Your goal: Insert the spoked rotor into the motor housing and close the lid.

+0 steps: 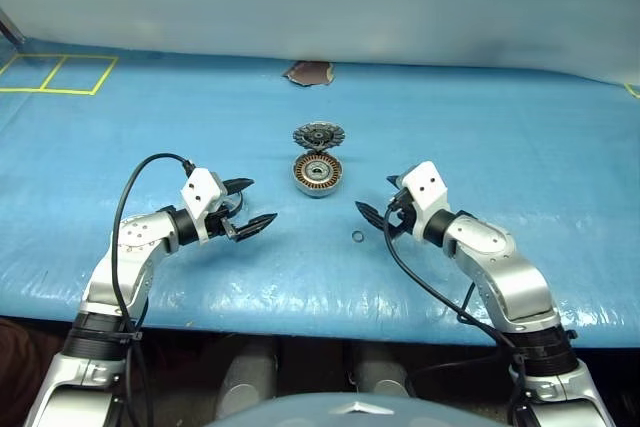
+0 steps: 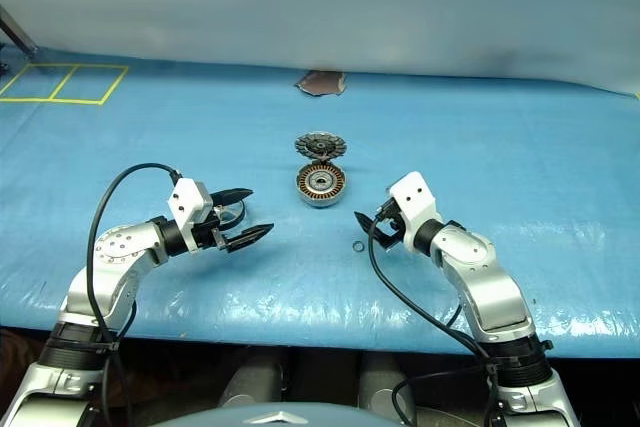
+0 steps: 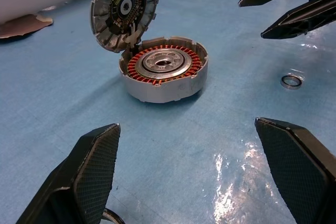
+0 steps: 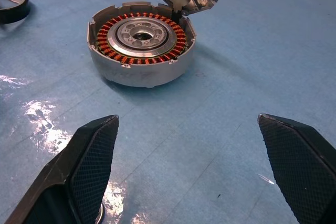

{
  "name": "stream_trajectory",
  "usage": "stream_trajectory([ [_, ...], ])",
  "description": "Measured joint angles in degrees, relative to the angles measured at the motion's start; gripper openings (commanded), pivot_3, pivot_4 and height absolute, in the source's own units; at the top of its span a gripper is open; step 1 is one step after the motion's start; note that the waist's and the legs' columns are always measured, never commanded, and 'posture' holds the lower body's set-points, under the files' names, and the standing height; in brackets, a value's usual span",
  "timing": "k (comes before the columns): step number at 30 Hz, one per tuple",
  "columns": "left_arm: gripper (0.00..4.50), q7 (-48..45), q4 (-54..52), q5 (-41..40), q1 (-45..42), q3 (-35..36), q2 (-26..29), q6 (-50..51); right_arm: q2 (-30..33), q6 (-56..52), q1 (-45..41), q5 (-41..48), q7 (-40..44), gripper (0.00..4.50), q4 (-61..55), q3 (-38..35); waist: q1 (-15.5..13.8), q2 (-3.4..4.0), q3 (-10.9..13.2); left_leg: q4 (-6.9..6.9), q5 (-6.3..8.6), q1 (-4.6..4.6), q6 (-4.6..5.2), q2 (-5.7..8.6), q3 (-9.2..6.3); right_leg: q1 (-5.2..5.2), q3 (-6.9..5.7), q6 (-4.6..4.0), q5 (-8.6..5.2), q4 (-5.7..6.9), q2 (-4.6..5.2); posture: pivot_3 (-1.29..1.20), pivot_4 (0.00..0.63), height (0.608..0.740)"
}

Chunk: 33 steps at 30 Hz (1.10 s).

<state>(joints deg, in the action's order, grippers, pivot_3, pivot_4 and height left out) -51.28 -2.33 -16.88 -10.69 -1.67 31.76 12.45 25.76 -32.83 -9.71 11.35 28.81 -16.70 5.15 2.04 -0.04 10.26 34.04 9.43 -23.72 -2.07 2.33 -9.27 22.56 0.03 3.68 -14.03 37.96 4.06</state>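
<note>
Housing (image 1: 318,175) stands in the middle of the blue sheet (image 1: 480,147), between the two grippers and a little further away than they are. Inside it there is a ring of copper windings (image 3: 195,65) around a silver hub, and the middle is empty. The lid (image 3: 125,9) is joined at the far rim of the housing and stands up open, tilted, with its inner face turned toward the robot.

Rotor (image 2: 228,213) lies flat on the sheet at the robot's left, just beside the left gripper (image 1: 258,201) and partly hidden under its fingers. I cannot tell if a finger touches it. It is well apart from the housing. In the right wrist view it shows as a dark spoked ring (image 4: 11,3) at the edge.

The left gripper points toward the housing with its fingers spread wide and it holds nothing. The right gripper (image 1: 375,195) points toward the housing from the other side, also spread wide and empty.

A small metal ring (image 1: 357,236) lies on the sheet near the right gripper, apart from the housing. Yellow tape lines (image 1: 60,75) mark the far left corner, and a brown patch (image 1: 308,71) shows at the far edge.
</note>
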Motion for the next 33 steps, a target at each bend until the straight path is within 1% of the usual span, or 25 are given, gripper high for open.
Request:
stream_trajectory([
  [2, 4.5, -0.01, 0.0, 0.02, 0.01, 0.0, 0.0, -0.18, 0.0, 0.07, 0.01, -0.09, -0.01, 4.47, 0.0, 0.18, 0.0, 0.0, 0.0, 0.0, 0.0, 0.0, 0.0, 0.0, 0.0, 0.0, 0.0, 0.11, 0.06, 0.0, 0.0, 0.0, 0.15, 0.74],
  [33, 4.5, 0.02, 0.15, 0.44, 0.44, 0.0, -0.17, -0.78, 0.68, 0.01, -1.04, -1.35, 1.15, 4.47, -0.05, 1.46, 0.0, 0.0, 0.0, 0.0, 0.0, 0.01, 0.0, 0.0, 0.04, 0.0, 0.03, 0.14, 0.09, 0.0, 0.0, 0.0, 0.15, 0.74],
])
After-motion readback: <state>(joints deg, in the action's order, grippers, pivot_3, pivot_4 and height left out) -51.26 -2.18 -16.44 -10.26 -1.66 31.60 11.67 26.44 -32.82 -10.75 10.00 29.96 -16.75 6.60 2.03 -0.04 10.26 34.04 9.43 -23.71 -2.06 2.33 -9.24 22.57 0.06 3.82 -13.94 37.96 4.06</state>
